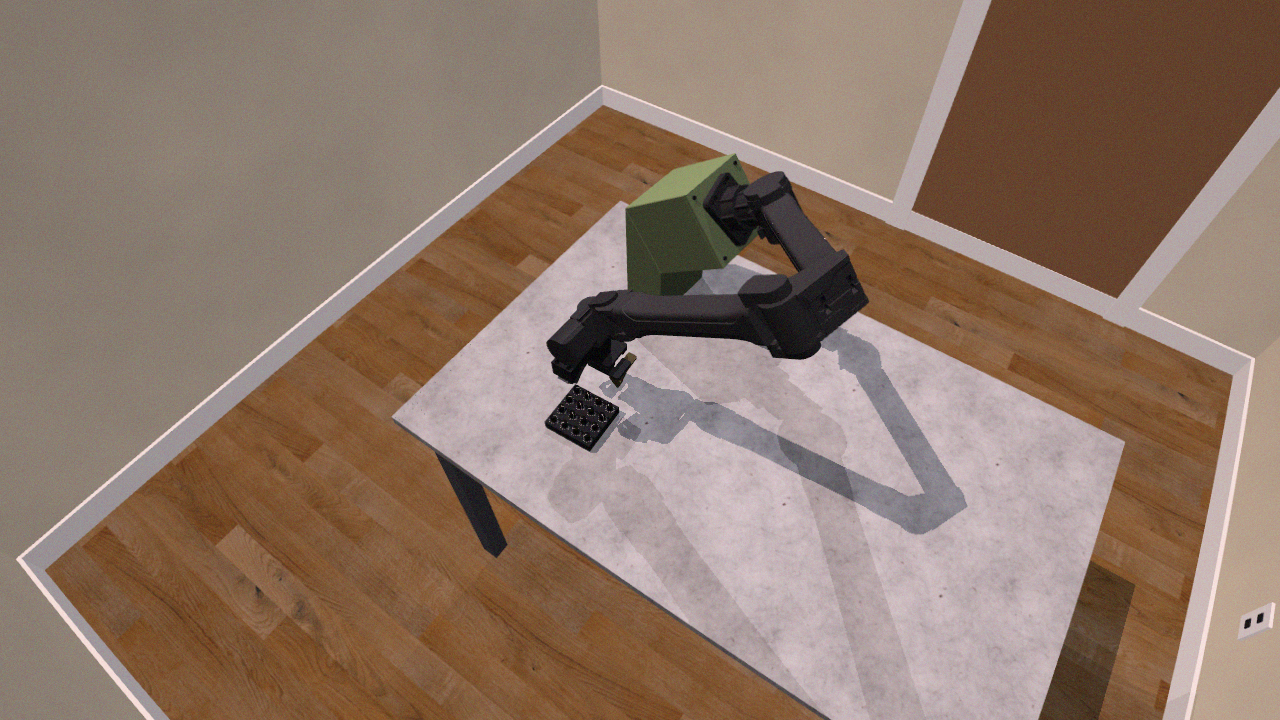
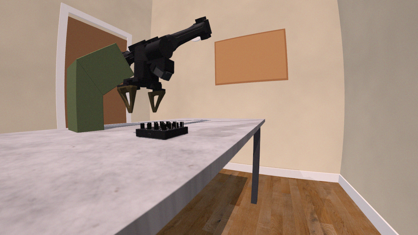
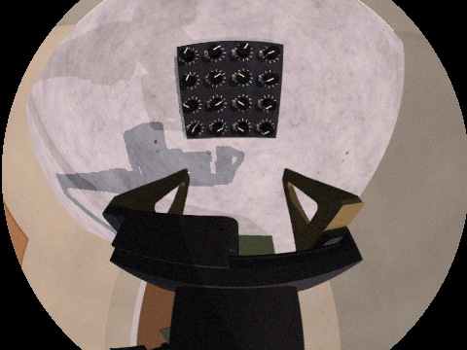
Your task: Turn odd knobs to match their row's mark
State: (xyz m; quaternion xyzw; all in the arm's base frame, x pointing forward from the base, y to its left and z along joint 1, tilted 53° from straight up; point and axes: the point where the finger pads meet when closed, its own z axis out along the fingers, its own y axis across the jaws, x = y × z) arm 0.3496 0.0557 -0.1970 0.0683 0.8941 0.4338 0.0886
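Observation:
The black knob box [image 1: 569, 435] [image 2: 175, 133] [image 3: 230, 91] stands on the table, its socket [image 2: 149, 133] facing the exterior camera. In the wrist view its rear is at the right, so row A is the right column, with knob 1 at the top. Knob B1 [image 3: 242, 52] points up and right, while B2, B3 and B4 point up-left. Knob D3 [image 3: 192, 106] points left; the other D lines run steeply up and right. The C lines look alike; the A lines look roughly alike, but small. My gripper [image 2: 142, 112] [image 3: 235, 173] is open and empty, above and beside the box.
The table [image 1: 716, 555] [image 2: 72, 175] [image 3: 336, 122] carries the box near one end. The green arm mount [image 1: 666, 223] [image 2: 87, 99] stands behind, and the arm [image 1: 689, 315] reaches from it. The arm's shadow lies beside the box.

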